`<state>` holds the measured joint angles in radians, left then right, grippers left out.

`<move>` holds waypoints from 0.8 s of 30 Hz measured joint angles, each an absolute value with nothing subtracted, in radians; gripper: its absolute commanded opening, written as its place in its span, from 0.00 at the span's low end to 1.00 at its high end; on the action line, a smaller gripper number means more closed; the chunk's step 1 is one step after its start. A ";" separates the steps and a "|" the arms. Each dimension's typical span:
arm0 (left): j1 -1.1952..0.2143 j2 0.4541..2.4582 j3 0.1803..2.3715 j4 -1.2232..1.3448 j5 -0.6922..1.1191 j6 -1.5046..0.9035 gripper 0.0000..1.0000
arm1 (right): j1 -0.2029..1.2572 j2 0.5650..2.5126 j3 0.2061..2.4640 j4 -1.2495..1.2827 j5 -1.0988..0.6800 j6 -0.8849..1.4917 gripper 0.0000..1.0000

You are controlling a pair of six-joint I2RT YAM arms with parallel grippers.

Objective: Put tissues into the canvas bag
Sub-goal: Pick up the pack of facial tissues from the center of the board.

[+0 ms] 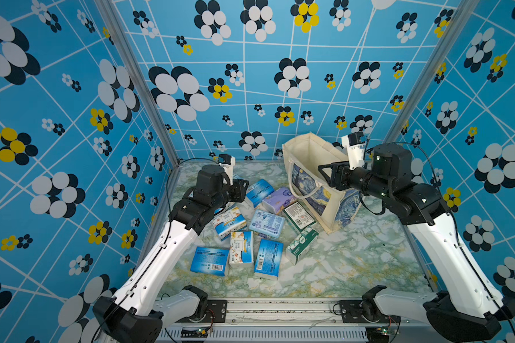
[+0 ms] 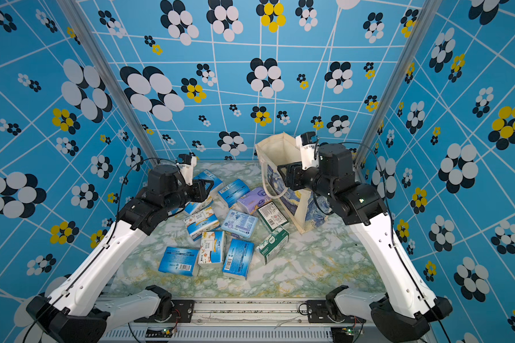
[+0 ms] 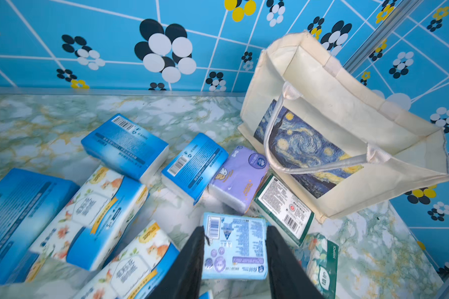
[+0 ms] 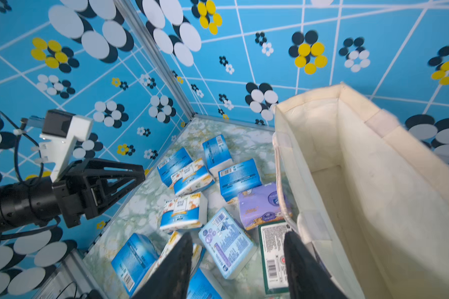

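I see the left gripper [image 3: 236,230] and right gripper [image 4: 238,234] both spread, empty. The tissues [image 1: 268,224] lie heaped on the table [image 1: 354,261] beside the standing canvas bag [image 1: 308,154]. Barcodes show; brand print is unreadable.

Desk [image 1: 354,267] is a green-and-white marble-look top with yellowish veins. Tissue packs [image 1: 210,261] lie in a loose scatter left of centre, mostly blue, plus a lilac pack [image 1: 275,199] and two green-white packs [image 1: 302,245]. The canvas bag [image 1: 304,154] stands far right with its mouth open, just beside them.
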<state>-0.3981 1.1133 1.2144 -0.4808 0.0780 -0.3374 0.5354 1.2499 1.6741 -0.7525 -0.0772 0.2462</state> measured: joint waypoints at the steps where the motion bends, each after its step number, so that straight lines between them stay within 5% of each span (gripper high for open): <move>1: -0.389 1.074 1.177 -0.483 0.070 -0.344 0.51 | 0.578 1.254 1.661 -0.774 -0.054 0.263 0.59; 8: -0.337 0.931 1.018 -0.477 0.064 -0.364 0.53 | 0.823 1.321 1.588 -0.891 0.092 0.411 0.59; 19: -0.332 0.909 0.872 -0.416 0.082 -0.404 0.58 | 0.914 1.318 1.376 -1.024 0.205 0.713 0.63; 24: -0.327 0.965 0.873 -0.387 0.090 -0.403 0.62 | 0.914 1.286 1.266 -1.041 0.222 0.834 0.73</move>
